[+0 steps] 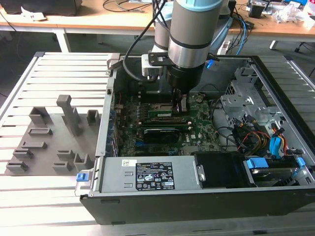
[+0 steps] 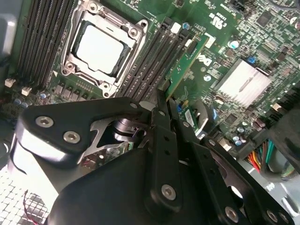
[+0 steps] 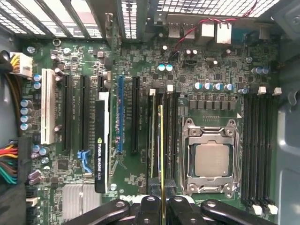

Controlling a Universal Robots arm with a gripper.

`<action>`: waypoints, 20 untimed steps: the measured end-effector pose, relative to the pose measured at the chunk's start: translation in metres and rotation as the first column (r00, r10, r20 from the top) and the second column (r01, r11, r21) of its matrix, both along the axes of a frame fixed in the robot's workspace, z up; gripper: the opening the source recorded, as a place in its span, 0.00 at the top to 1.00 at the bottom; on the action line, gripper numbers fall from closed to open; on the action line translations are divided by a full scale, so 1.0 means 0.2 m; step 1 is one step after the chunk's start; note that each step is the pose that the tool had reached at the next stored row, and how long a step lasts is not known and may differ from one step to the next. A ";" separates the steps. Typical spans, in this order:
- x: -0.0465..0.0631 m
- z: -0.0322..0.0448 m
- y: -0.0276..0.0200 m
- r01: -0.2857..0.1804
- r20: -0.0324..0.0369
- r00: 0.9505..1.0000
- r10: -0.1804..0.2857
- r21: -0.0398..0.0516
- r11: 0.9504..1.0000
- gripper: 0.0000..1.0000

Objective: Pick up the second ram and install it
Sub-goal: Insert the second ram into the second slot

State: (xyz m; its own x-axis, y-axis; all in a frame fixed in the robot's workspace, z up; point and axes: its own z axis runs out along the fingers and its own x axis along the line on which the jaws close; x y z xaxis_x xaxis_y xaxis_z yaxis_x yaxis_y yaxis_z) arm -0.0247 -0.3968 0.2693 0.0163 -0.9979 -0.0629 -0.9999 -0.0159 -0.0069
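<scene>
The second ram (image 3: 161, 140) is a thin green stick held on edge between my gripper's fingers (image 3: 154, 212). My gripper (image 3: 161, 208) is shut on one end of it, inside the open computer case. The stick (image 2: 185, 65) runs along the black memory slots (image 2: 154, 61) beside the square CPU socket (image 2: 101, 47), and its far end reaches the slot latches. I cannot tell how deep it sits. In the exterior view the gripper (image 1: 181, 105) hangs over the motherboard (image 1: 202, 130) with the green stick (image 1: 162, 114) below it.
A black graphics card (image 3: 102, 140) stands in a slot a few rows over. More memory slots (image 3: 258, 140) line the socket's other side. The power supply (image 1: 147, 174) and cable bundles (image 1: 246, 137) crowd the case. Grey fixture blocks (image 1: 54, 142) sit at the exterior view's left.
</scene>
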 end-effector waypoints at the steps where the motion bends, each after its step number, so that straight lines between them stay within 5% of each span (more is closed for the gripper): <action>1: 0.00 -0.006 0.007 0.000 0.000 1.000 0.000 0.000 1.000 0.86; 10: -0.05 -0.094 0.024 0.069 0.000 0.998 -0.069 0.000 0.998 0.86; 20: -0.08 -0.172 0.063 0.038 0.000 0.999 -0.038 0.000 0.999 0.86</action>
State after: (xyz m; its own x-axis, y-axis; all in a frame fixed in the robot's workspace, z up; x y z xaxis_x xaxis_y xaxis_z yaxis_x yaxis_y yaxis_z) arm -0.0404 -0.3842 0.2349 -0.0220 -0.9978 -0.0630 -0.9997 0.0225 -0.0069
